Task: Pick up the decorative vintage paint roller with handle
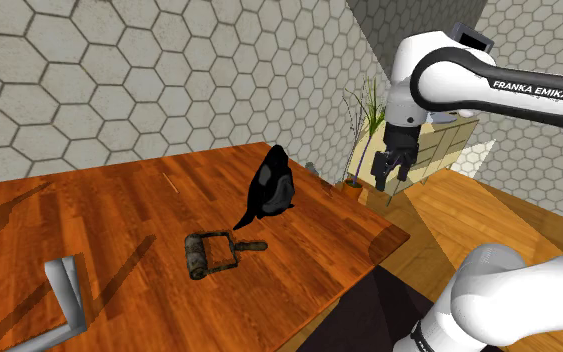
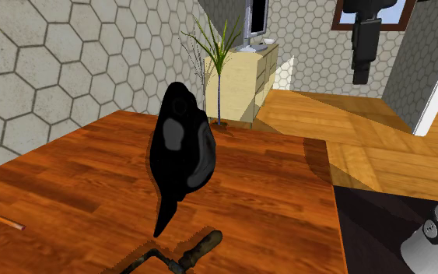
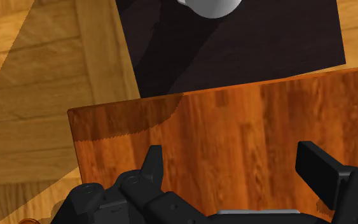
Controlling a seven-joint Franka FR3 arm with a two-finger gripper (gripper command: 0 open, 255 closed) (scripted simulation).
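the gripper [image 1: 389,177] hangs high, past the table's [image 1: 119,210] right-hand edge in the shoulder view, fingers [image 3: 152,162] spread wide with nothing between them. the paint roller [image 1: 214,252] lies flat on the table, well apart from the gripper, down and to the left in that view. its handle [image 1: 250,245] points back towards the gripper's side and the drum [image 1: 199,257] lies crosswise at the far end. a black shape [image 1: 274,185] stands just beside the roller, near the likely path.

- Lower centre, second exterior view: paint roller [image 2: 201,243] cropped by the bottom edge, drum out of frame.
- Lower left, shoulder view: grey bent object [image 1: 66,300] cut off at the bottom edge.
- Shoulder view, centre: small item [image 1: 311,167] behind the black figure [image 1: 272,185], too small to identify.
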